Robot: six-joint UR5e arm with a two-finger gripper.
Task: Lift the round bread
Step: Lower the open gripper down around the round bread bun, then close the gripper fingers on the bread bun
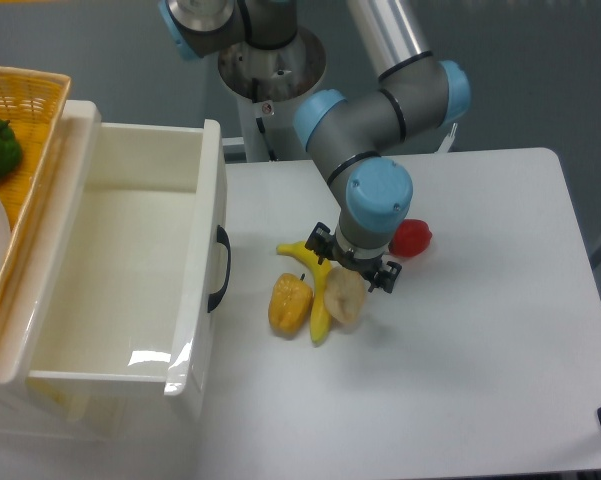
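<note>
The claw (354, 263) hangs low over the table, and its two fingers are spread apart with nothing held between them. One finger tip shows on the left, close to the top of the banana, and the other shows on the right. The bread (345, 298) sits right under the claw and a little toward the front of the table. Its top end looks tucked in the gap between the two fingers, but the arm hides that part, so it is hard to tell if they touch.

The bread is a pale, lumpy oval. Its long side runs from the back of the table to the front, tipped a bit. The fingers stand on the left and right of it, so they would squeeze its short side, which looks like the easy way to grab it.

The banana (315, 282) lies just to the left of the bread, touching it or nearly so. That looks like the tricky bit, since the left finger has little room there. An orange pepper (289, 303) sits left of the banana. A small red thing (412, 238) lies to the right, behind the arm. A big white bin (206, 250) stands well off to the left.
</note>
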